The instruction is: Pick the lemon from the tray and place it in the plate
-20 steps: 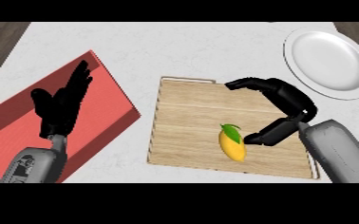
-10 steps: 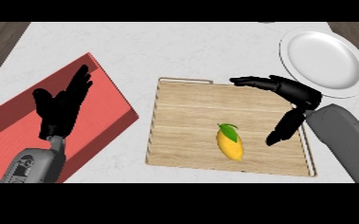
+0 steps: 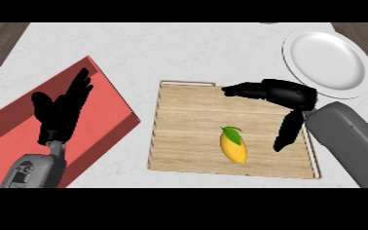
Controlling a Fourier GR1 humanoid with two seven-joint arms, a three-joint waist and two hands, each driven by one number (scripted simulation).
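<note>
Head view: right hand [image 3: 287,97] hangs over the wooden tray [image 3: 188,126] with fingers [image 3: 241,89] and thumb spread wide, nothing pinched. Lemon [image 3: 233,147] lies on the tray just left of the thumb tip, not touching. White plate [image 3: 325,62] sits beyond the hand. Left hand [image 3: 61,109] rests open over a red box [image 3: 108,102] on the table [image 3: 179,48].

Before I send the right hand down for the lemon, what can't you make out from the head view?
- Wooden tray: its right rim is partly hidden by the right hand and forearm.
- White plate: its right edge is cut off by the frame.
- Red box: partly covered by the resting left hand.
- Lemon: its underside is unseen.
</note>
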